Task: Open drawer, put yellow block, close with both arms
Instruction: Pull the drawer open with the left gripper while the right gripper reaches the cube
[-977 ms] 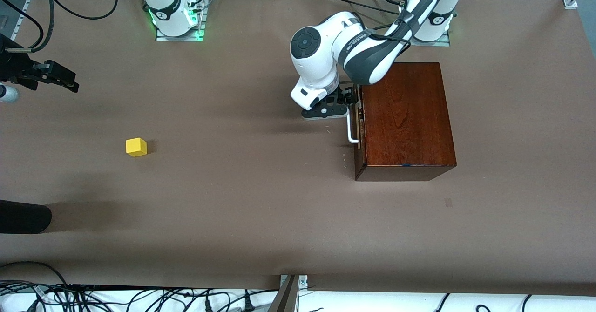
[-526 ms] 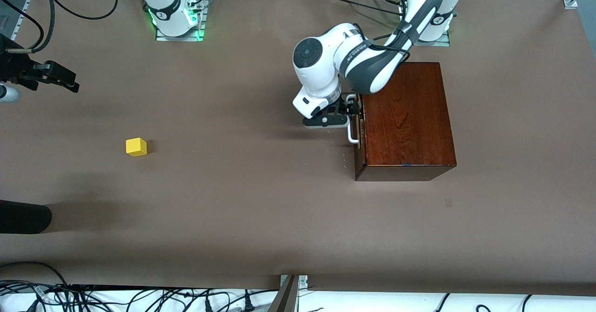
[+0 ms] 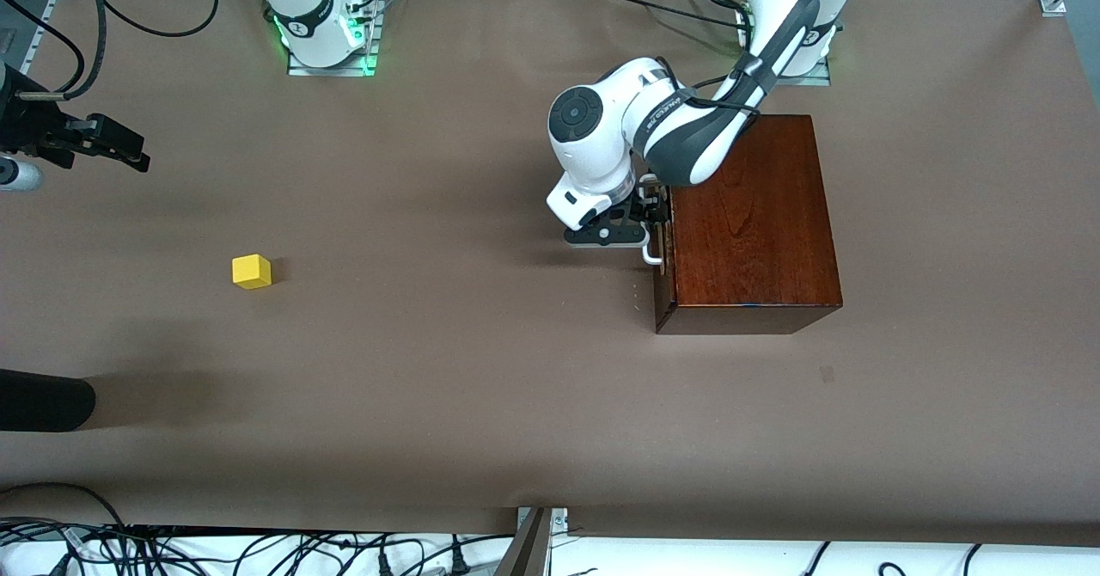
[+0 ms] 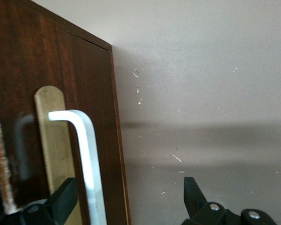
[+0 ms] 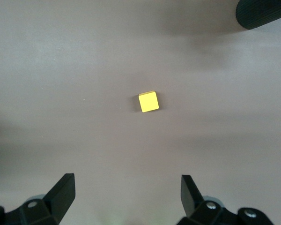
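Left gripper moved onto drawer handle, jaws apart, right gripper spread over yellow block.

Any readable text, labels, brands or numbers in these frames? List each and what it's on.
Left white robot arm: dark lettering on the forearm shell, too small and tilted to read.
Both arm bases: a small round mark on each, not legible.
Glossy mahogany-coloured wooden box, white U-shaped bar handle, small yellow cube, brown table cover: no text.
Left gripper and right gripper: no markings.
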### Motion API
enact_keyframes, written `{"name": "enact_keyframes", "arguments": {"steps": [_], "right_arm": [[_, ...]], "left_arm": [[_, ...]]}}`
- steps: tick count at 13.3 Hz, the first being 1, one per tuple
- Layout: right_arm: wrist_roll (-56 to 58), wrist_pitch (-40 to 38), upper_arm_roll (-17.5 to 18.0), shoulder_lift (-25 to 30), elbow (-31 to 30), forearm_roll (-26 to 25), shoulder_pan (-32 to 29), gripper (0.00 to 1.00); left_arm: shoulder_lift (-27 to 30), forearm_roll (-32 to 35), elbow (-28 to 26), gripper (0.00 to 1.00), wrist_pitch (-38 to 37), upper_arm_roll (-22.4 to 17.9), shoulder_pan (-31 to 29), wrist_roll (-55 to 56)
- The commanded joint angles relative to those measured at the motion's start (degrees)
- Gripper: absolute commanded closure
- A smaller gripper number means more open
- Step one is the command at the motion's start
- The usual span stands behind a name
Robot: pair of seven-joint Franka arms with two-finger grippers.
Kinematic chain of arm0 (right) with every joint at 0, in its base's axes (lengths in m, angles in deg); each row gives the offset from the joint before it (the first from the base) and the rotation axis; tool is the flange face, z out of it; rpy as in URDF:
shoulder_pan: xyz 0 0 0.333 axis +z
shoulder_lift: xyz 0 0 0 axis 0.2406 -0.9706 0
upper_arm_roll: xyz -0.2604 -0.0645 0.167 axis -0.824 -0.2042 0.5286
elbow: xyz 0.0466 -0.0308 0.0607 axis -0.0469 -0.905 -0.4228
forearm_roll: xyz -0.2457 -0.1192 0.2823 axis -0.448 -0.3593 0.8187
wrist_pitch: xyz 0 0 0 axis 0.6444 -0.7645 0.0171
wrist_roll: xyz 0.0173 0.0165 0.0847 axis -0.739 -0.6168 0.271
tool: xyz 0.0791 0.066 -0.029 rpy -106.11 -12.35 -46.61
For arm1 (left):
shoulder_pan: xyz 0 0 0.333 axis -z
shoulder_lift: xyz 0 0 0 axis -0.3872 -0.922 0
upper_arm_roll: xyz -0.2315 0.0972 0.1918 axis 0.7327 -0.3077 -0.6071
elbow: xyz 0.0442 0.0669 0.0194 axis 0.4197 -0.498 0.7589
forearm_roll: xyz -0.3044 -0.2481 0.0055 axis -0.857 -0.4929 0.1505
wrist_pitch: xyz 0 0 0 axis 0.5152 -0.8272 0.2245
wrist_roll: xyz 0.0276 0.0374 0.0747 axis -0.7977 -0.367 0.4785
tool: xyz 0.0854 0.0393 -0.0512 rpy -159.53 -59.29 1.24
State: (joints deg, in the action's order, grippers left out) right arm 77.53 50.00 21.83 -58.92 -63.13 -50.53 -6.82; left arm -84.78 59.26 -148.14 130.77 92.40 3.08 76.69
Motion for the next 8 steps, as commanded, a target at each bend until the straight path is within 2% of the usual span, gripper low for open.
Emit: {"name": "enact_keyframes", "arguments": {"steps": [1,6,8], "right_arm": [[-0.93,-0.82,0.39,-0.22,0.75,-0.62,-0.07,0.00],[-0.93,-0.12,0.39,-0.48,0.14,-0.62,-0.07,0.00],[-0.93,1.63,0.39,-0.57,-1.44,-0.71,-0.07,0.00]], "left_arm": [[-1.14,0.78,0.96,0.00,0.85,-0.32,0.60,0.13],[-2.82,-0.01,1.05,0.00,2.17,-0.32,0.69,2.41],[-3.25,-2.80,1.48,0.00,2.08,-0.23,0.77,4.25]]}}
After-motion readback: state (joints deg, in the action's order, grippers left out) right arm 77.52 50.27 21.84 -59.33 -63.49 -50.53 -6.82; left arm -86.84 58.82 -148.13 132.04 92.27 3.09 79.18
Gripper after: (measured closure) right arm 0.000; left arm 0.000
